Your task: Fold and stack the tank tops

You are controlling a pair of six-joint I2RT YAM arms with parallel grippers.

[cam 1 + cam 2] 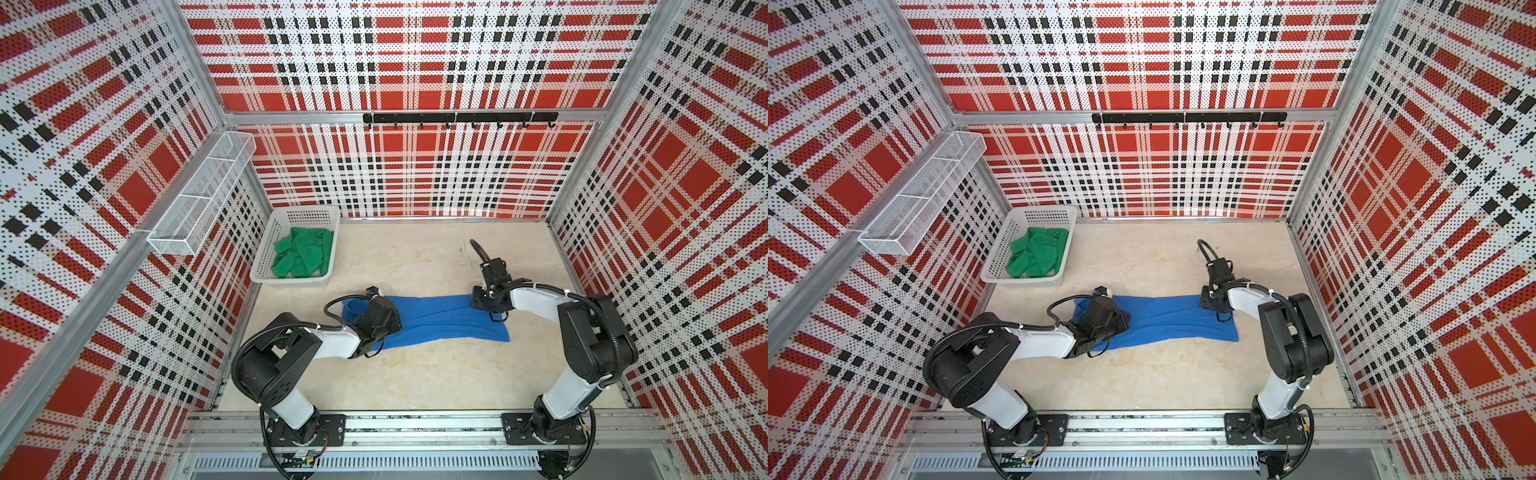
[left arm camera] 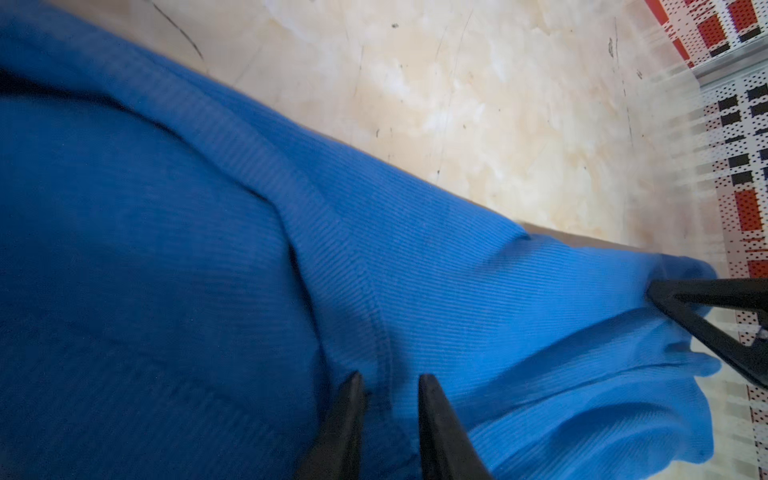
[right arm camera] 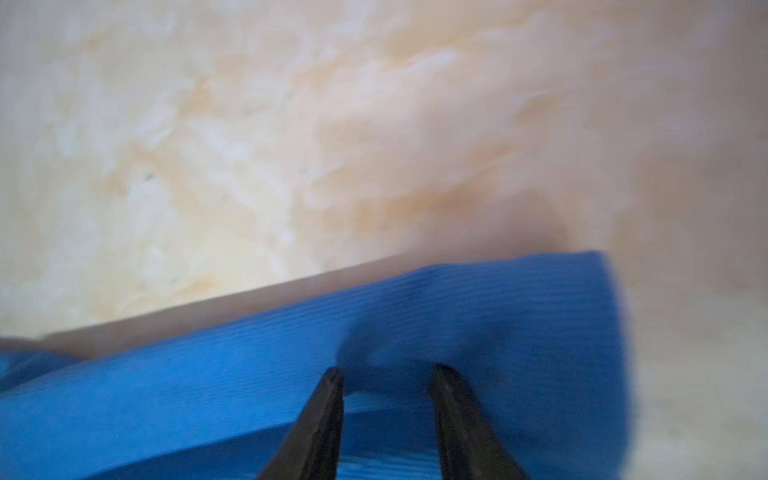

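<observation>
Nearest you, the counter (image 1: 415,374) is lying bare in front of the arm bases. Just beyond it the blue tank top (image 1: 432,316) is lying stretched crosswise, narrowing in the middle as though it is being drawn from both ends. Your left pincer (image 2: 390,382) is sitting on its left end with the jaws nearly together and a stitched seam and a pinch of ribbed cloth caught between them, so I am reading that as a grip on the garment. Your right pincer (image 3: 386,374) is sitting at the other end, jaws apart astride a raised ridge of cloth. That wrist view is blurred, and I cannot tell whether it is biting or only straddling. You are handling something light, limp and stretchy: it is going to sag and crease wherever it is unsupported, and a thin knit is likely to slide out of a shallow pinch. So you are better off taking hold at a hem or seam near the corners, where the layers are doubled, and holding both ends level. A pinch mid-panel is likely to lift only the upper layer. Farther back, at the left rear, the green tank top (image 1: 305,253) is lying crumpled inside the white basket (image 1: 291,279), not yet folded. Bunched like that, it is probably going to need spreading flat before you are finding an edge.
</observation>
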